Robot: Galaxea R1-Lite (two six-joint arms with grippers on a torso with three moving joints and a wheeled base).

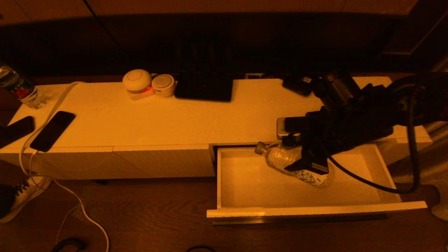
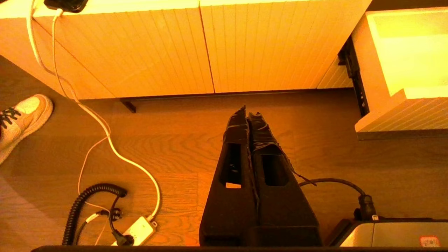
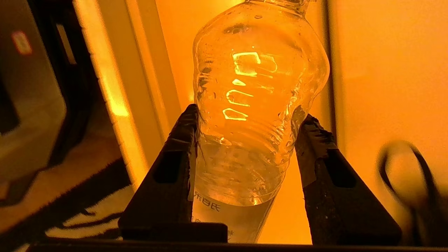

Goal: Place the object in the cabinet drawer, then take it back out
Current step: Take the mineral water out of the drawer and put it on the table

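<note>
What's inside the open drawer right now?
The drawer floor looks bare. The right gripper holds a clear plastic bottle tilted above it. The floor beneath the bottle and arm is hidden.

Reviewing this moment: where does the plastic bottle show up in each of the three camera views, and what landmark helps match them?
Head view: the plastic bottle hangs tilted above the open cabinet drawer, held by the right gripper.
Left wrist view: the bottle is not in it; only a corner of the drawer shows, beyond the left gripper, whose jaws are shut.
Right wrist view: the bottle fills the centre, pinched between the jaws.
Shared landmark: the drawer's pale inside.
</note>
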